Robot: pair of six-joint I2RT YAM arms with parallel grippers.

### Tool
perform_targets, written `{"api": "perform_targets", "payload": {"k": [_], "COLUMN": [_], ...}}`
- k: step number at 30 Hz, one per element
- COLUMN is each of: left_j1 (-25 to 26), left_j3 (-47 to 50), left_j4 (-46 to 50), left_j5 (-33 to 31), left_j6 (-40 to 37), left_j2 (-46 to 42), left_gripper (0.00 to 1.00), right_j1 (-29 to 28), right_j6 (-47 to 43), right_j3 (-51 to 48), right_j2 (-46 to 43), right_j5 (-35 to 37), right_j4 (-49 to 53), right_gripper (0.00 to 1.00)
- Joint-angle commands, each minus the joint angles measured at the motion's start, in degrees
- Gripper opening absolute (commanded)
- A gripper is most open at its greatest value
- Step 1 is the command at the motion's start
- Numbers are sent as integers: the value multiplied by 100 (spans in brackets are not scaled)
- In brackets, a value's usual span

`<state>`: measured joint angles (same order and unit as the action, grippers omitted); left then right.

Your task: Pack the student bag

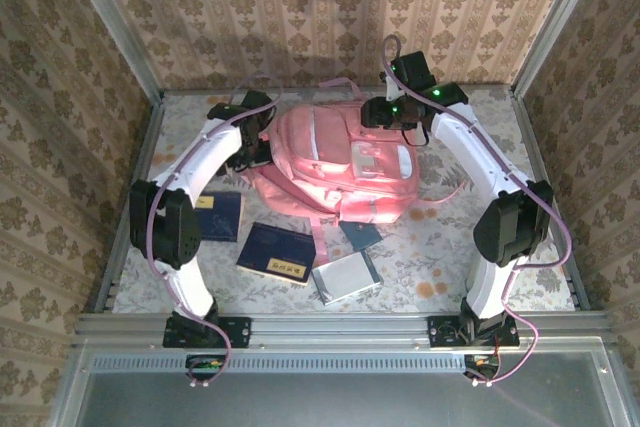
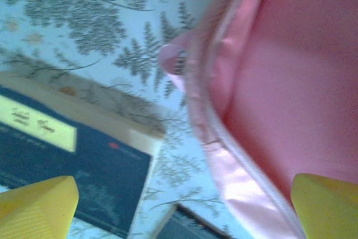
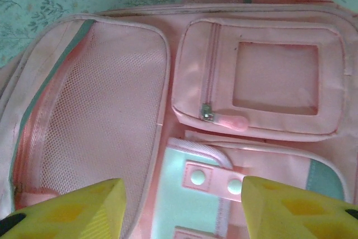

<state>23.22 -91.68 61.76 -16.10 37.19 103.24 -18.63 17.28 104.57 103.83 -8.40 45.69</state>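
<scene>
The student bag [image 1: 335,162] is a big pink backpack lying flat in the middle of the table, front side up. My left gripper [image 1: 262,154] hangs open at its left edge; in the left wrist view the yellow fingertips [image 2: 39,208] straddle the bag's pink seam [image 2: 235,177] and bare tablecloth, holding nothing. My right gripper [image 1: 408,135] hovers open over the bag's right part. In the right wrist view the right gripper [image 3: 182,211] is above a pale panel with snaps [image 3: 190,194], next to a zip pocket [image 3: 257,82] and a mesh pocket [image 3: 100,99].
Several books lie in front of the bag: a dark blue book [image 1: 217,215] at the left, a second dark blue book [image 1: 276,252], a small blue book [image 1: 360,235] half under the bag and a grey book [image 1: 345,275]. The left wrist view shows the left book [image 2: 67,160]. Metal frame rails border the table.
</scene>
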Motion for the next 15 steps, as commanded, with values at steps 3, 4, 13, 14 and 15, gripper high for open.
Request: {"api": "perform_targets", "payload": {"k": [3,4,13,14,15], "left_j1": [88,126,439,443,446], "left_j3": [-183,-247,-429,-465,-479], "left_j4": [658,736,1412,1511,1523], "left_j5": [-857,-1044,-2808,-2920,-2922], "left_j6": [-333,-354,-233,-123,-91], "left_j2": [95,108,306,283,228], "left_gripper": [100,100,100,100,100], "right_j1": [-31,-28,-159,-158,-162], "right_j6": [-507,-538,-840,-812,-769], "right_j3": [20,15,-93,-145,-189], "right_j2": [-515,-541,-789,-841,-900], "right_j5": [194,240,1361,1493,1601], "right_j4": [230,255,509,519,519], "right_gripper": [63,63,65,65,65]}}
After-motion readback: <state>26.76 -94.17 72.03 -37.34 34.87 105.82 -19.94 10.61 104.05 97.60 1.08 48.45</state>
